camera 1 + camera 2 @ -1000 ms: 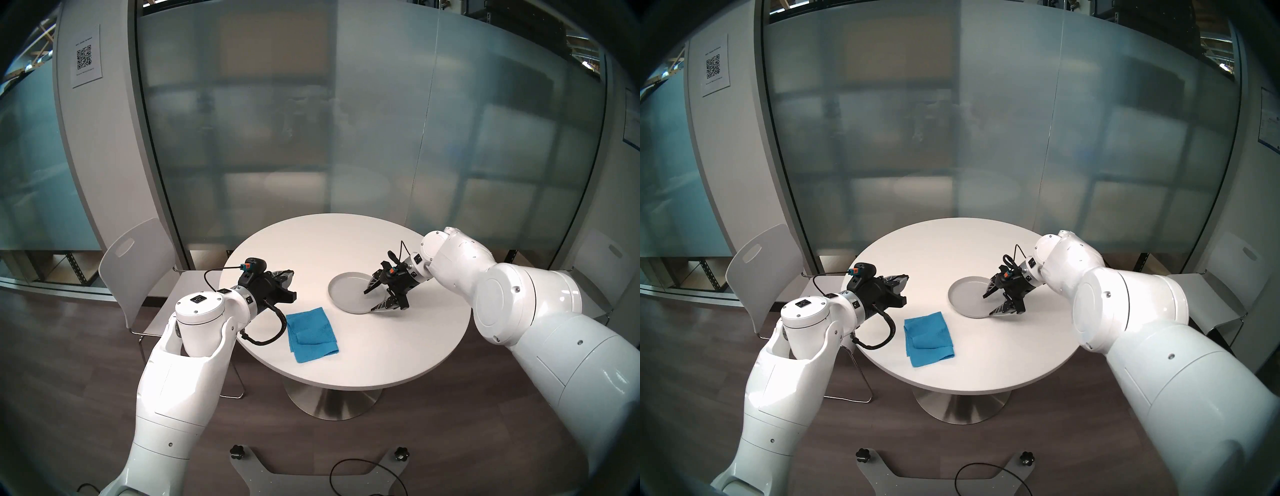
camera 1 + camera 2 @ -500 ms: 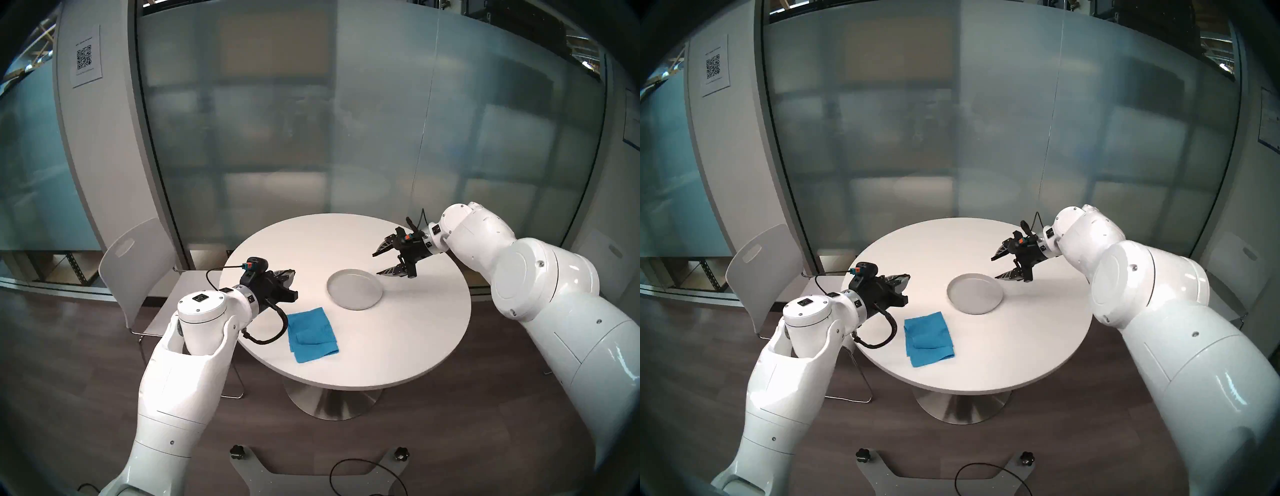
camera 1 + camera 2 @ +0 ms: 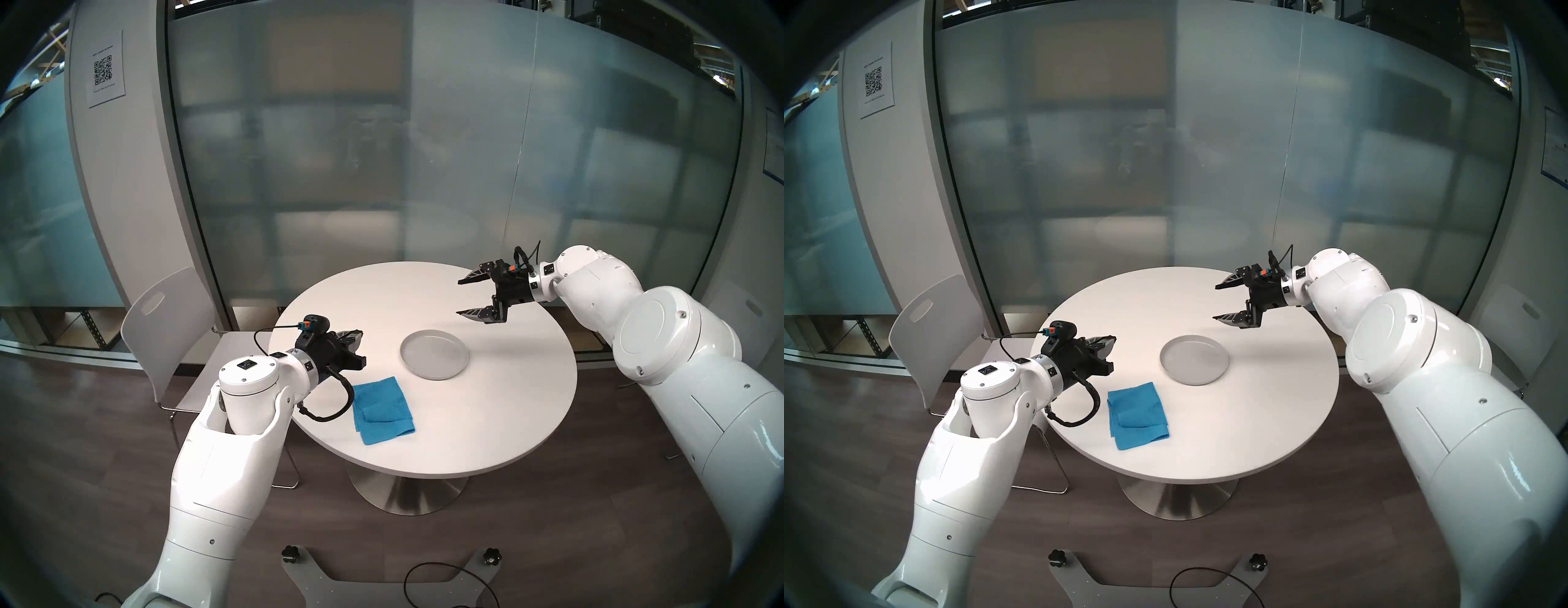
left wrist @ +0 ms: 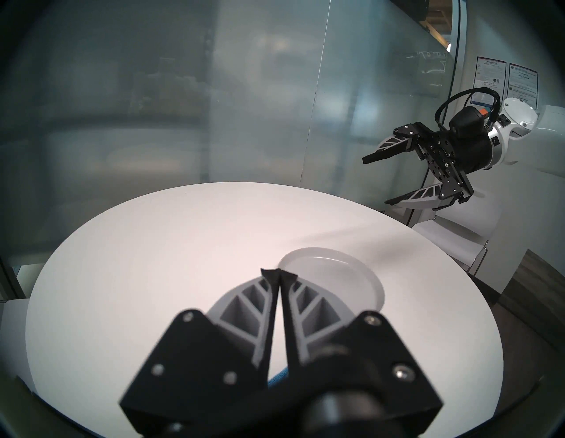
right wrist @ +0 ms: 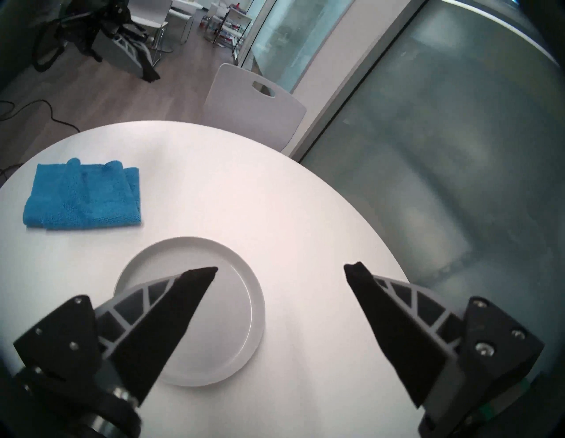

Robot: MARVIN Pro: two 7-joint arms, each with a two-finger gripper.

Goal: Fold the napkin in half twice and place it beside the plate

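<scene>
Napkin (image 3: 383,409) near the plate (image 3: 435,354) – soft, light, floppy; best pinched at a hemmed corner (left gripper (image 4: 278,273) clenched empty, right gripper (image 3: 459,296) spread wide) – layers may slip

napkin (image 3: 383,409) on table (image 3: 488,403), plate (image 3: 435,354) behind-right

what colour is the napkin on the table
Bright blue, plain with no pattern; the napkin shows best in the right wrist view.
</scene>
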